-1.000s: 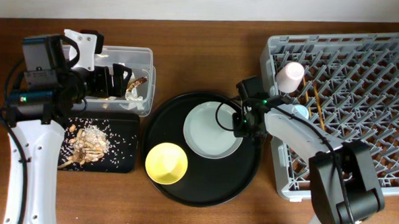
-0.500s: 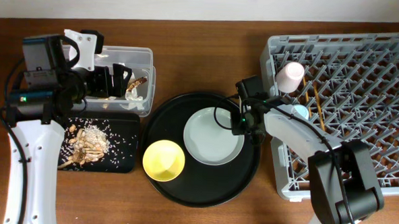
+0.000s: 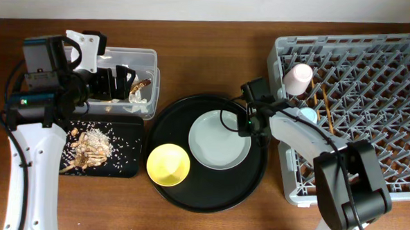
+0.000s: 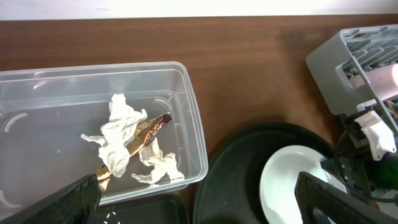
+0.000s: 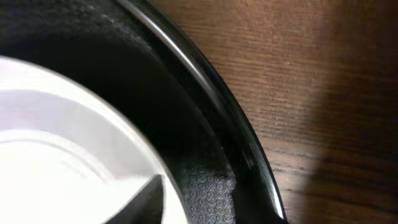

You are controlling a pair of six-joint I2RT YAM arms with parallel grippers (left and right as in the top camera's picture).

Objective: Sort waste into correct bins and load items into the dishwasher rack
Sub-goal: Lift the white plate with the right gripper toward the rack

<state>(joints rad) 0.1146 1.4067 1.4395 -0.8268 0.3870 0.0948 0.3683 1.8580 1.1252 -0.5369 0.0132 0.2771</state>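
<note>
The pale grey-white plate (image 3: 218, 140) and yellow bowl (image 3: 168, 163) lie on the round black tray (image 3: 188, 194). My right gripper (image 3: 249, 126) is at the plate's right rim. The right wrist view shows one finger on the plate (image 5: 56, 149); the other finger is hidden. My left gripper (image 4: 199, 208) is open and empty above the clear box (image 3: 148, 60), which holds the crumpled napkin (image 4: 121, 140) and brown wrapper (image 4: 149, 129). Food scraps (image 3: 93, 143) lie in the shallow black tray (image 3: 130, 168). The pink cup (image 3: 298, 77) and light blue cup (image 3: 308, 114) stand in the grey rack (image 3: 402, 51).
A thin wooden stick (image 3: 325, 105) lies in the rack beside the cups. The rack's left wall stands close behind my right arm. Bare brown table (image 3: 214, 60) lies between the clear box and the rack.
The plate, the bowl and the round tray have shifted slightly, the tray and bowl to the left. My right gripper has edged a little along the plate's rim. The left arm has not moved.
</note>
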